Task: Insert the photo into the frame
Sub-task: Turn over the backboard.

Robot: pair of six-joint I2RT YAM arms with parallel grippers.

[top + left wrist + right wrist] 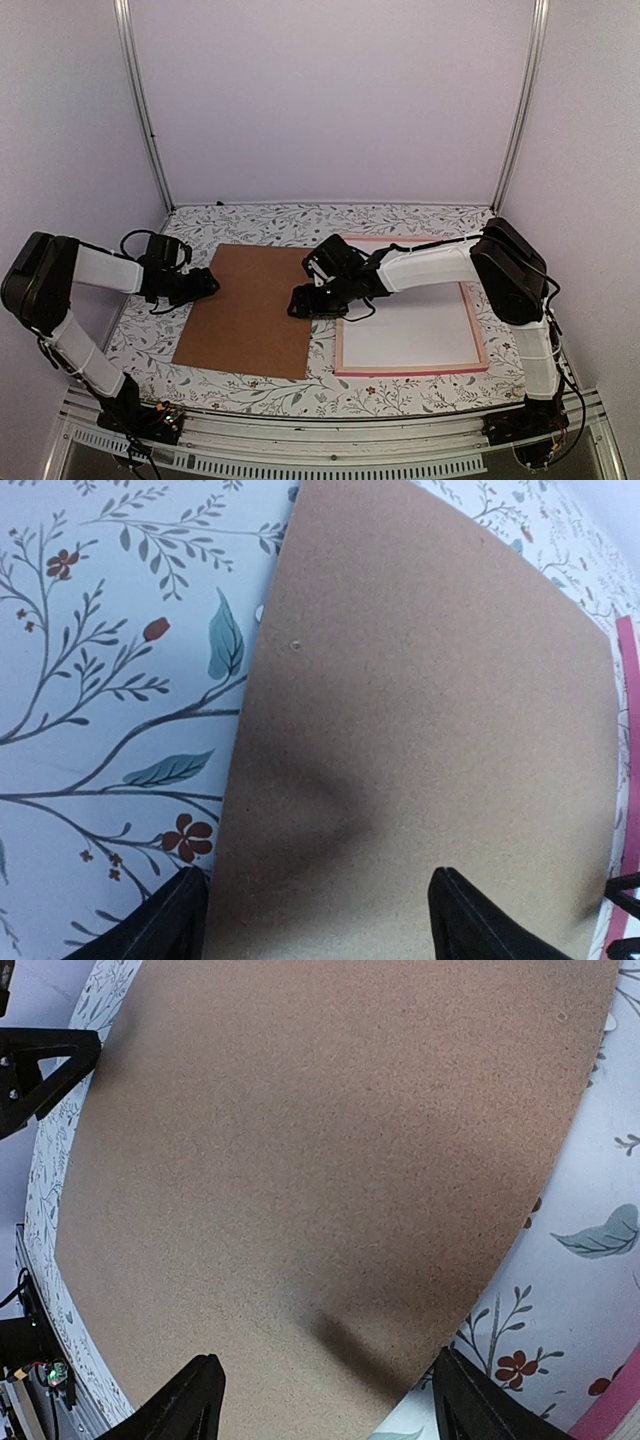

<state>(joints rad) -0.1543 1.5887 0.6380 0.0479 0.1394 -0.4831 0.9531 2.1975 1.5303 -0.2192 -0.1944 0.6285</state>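
The photo shows in every view. The frame (410, 370), pink and thin-railed, lies flat at the right with a white sheet (415, 325) inside it. The photo, a plain brown board (250, 310), lies left of it. My left gripper (210, 285) sits low at the board's left edge, open; its fingers (170, 925) straddle that edge, with one over the cloth and one over the board (420, 710). My right gripper (297, 303) is at the board's right edge, open, and hangs over the board (320, 1160). Neither holds anything.
A floral tablecloth (260, 220) covers the table. The frame's pink rail (628, 730) shows at the right of the left wrist view and in a corner (615, 1410) of the right wrist view. White walls and metal posts (140, 110) enclose the back.
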